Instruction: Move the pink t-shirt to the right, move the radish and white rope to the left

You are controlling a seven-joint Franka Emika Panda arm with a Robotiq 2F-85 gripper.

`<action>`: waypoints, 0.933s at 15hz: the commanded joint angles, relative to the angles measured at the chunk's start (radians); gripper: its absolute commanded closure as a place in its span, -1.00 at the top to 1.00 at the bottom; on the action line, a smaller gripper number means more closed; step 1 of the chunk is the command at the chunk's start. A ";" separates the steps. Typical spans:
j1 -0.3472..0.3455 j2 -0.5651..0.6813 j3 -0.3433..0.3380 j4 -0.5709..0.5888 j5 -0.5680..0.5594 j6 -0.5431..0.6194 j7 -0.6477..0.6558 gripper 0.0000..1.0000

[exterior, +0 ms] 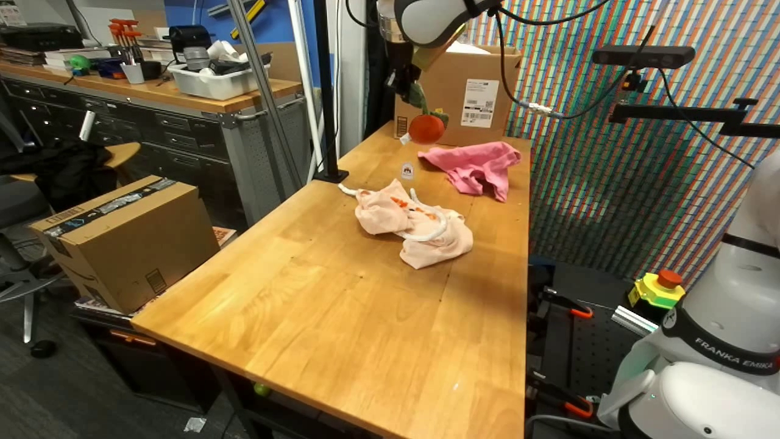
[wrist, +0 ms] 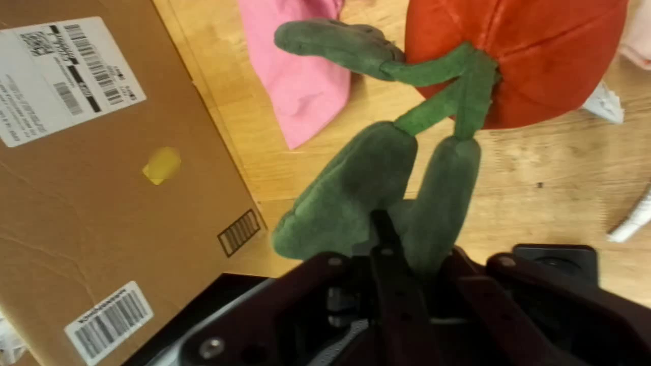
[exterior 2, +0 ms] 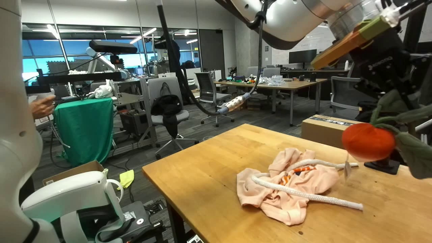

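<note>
The radish is a red plush with green leaves point(exterior: 426, 128) point(exterior 2: 368, 141) point(wrist: 513, 61). My gripper point(exterior: 409, 91) point(exterior 2: 400, 96) point(wrist: 419, 244) is shut on its leaves. The radish hangs above the table, bulb away from the fingers. A pale pink shirt with orange print point(exterior: 436, 250) point(exterior 2: 290, 209) lies crumpled mid-table. The white rope point(exterior: 429, 236) point(exterior 2: 303, 194) lies looped over it; one rope end point(wrist: 630, 218) shows in the wrist view. A brighter pink cloth point(exterior: 475, 161) point(wrist: 300, 96) lies at the far right of the table in an exterior view.
A cardboard box point(exterior: 445, 82) point(wrist: 127, 203) stands on the table's far end, close to my gripper. A black post point(exterior: 329, 164) rises at the table's edge. The wooden table point(exterior: 341, 329) point(exterior 2: 199, 175) has an edge facing the robot base.
</note>
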 commanded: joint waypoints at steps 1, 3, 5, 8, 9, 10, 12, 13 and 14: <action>0.024 -0.030 0.054 0.018 0.145 -0.059 -0.105 -0.96; 0.035 -0.033 0.089 0.027 0.251 -0.078 -0.166 -0.96; 0.049 -0.025 0.121 0.044 0.338 -0.093 -0.211 -0.96; 0.071 -0.010 0.161 0.067 0.434 -0.116 -0.259 -0.96; 0.082 0.003 0.174 0.079 0.456 -0.121 -0.266 -0.96; 0.094 0.013 0.182 0.086 0.465 -0.122 -0.260 -0.96; 0.116 0.031 0.201 0.097 0.486 -0.113 -0.256 -0.96; 0.133 0.054 0.208 0.109 0.480 -0.098 -0.229 -0.96; 0.143 0.060 0.215 0.112 0.487 -0.096 -0.224 -0.96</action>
